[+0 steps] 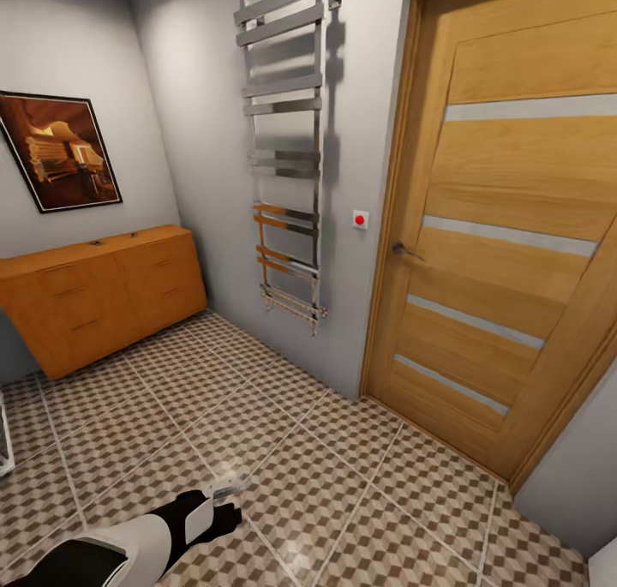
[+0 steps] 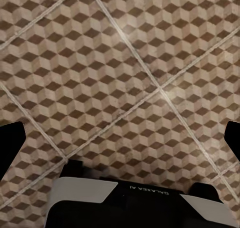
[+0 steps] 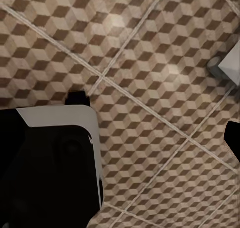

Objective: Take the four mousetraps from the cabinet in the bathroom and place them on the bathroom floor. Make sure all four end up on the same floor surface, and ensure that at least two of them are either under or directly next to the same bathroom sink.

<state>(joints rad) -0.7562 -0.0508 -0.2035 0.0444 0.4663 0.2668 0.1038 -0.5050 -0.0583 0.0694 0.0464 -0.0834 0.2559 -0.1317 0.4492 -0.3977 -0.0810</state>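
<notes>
The orange-brown cabinet (image 1: pixel 103 296) stands against the far left wall, its drawer fronts shut. Two tiny dark items on its flat top, one (image 1: pixel 96 242) and another (image 1: pixel 133 235), look like mousetraps but are too small to be sure. The bathroom floor (image 1: pixel 283 450) of cube-pattern tiles spreads between me and the cabinet. My left gripper (image 1: pixel 230 494) hangs low over the tiles at the bottom of the head view; in the left wrist view it (image 2: pixel 120 138) is open and empty, fingers wide apart. My right gripper (image 3: pixel 120 138) also faces bare tiles, one finger (image 3: pixel 233 138) at the frame edge, holding nothing. The sink is out of view.
A wooden door (image 1: pixel 506 244) with a handle is shut on the right. A chrome towel rail (image 1: pixel 287 150) hangs on the wall ahead, a red button (image 1: pixel 360 219) beside it. A framed picture (image 1: pixel 60 150) hangs above the cabinet. White edges show at far left (image 1: pixel 4 437) and bottom right (image 1: pixel 604 566).
</notes>
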